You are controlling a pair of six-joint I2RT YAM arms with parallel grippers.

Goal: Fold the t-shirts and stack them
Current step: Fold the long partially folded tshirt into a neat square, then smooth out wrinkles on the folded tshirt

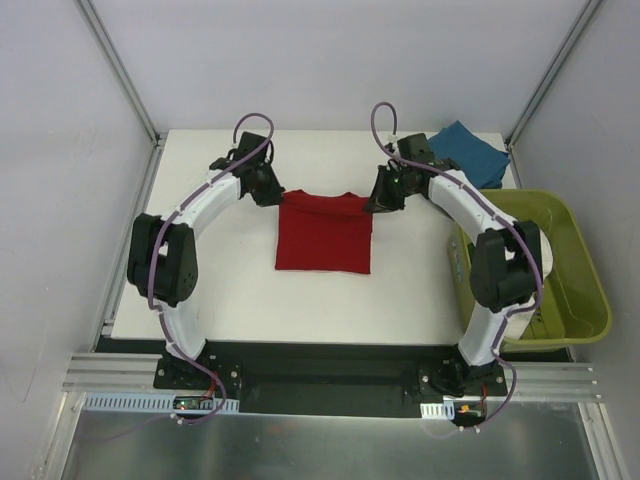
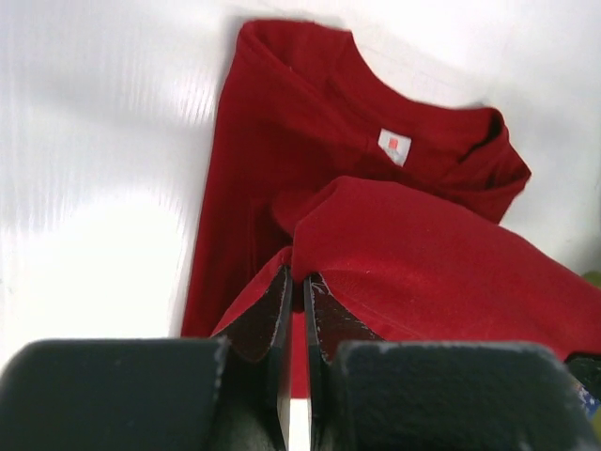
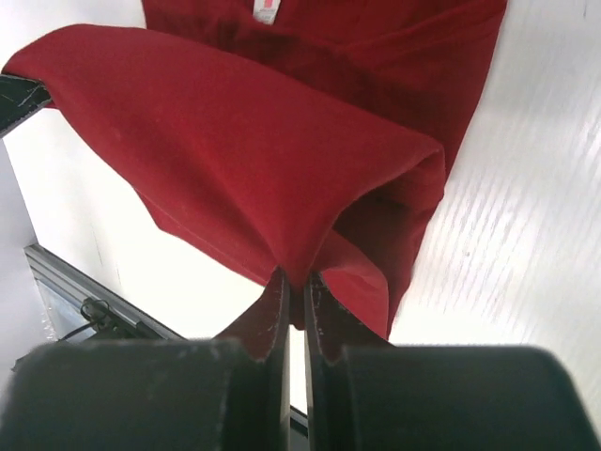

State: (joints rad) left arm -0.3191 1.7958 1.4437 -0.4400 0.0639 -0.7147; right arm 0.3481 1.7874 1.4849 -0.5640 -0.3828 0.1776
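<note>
Deep red soft cloth t-shirt (image 1: 323,235): middle of white table (image 1: 230,290), partly folded. Left gripper (image 2: 299,284), right gripper (image 3: 296,282): each clamped on 1 far corner. Light, limp, probably sagging between grips; best held at corners.

shirt (image 1: 323,235) mid-table (image 1: 230,290), tub (image 1: 572,272) at right

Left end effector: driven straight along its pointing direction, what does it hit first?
The red t-shirt: the left end effector is shut on its lifted fold, with more shirt lying ahead. Depth beyond is unclear.
</note>
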